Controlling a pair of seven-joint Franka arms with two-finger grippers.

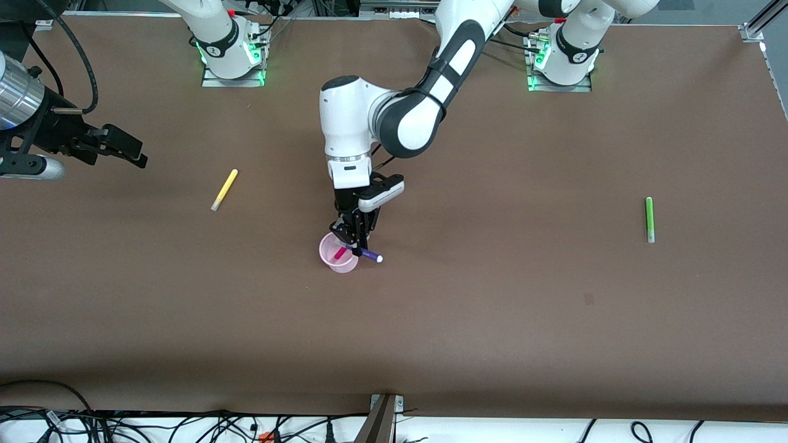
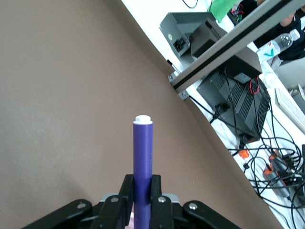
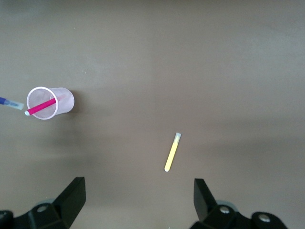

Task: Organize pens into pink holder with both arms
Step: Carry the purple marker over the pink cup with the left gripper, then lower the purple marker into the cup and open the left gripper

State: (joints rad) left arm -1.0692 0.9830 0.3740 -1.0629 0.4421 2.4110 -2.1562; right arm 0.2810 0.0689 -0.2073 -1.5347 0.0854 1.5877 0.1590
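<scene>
Brown matting covers the long table (image 1: 492, 320), and near its middle stands the pink holder (image 1: 338, 253) with the magenta pen (image 1: 340, 252) leaning inside it. Over its rim hangs the left gripper (image 1: 356, 241), fingers pinched on the purple pen (image 1: 371, 255), whose pale tip juts out past the cup. No lettering is readable on the holder or pens. At the right arm's end the right gripper (image 1: 126, 147) waits, fingers spread, over bare table near the yellow pen (image 1: 224, 189). Well off toward the left arm's end lies the green pen (image 1: 649, 219).
</scene>
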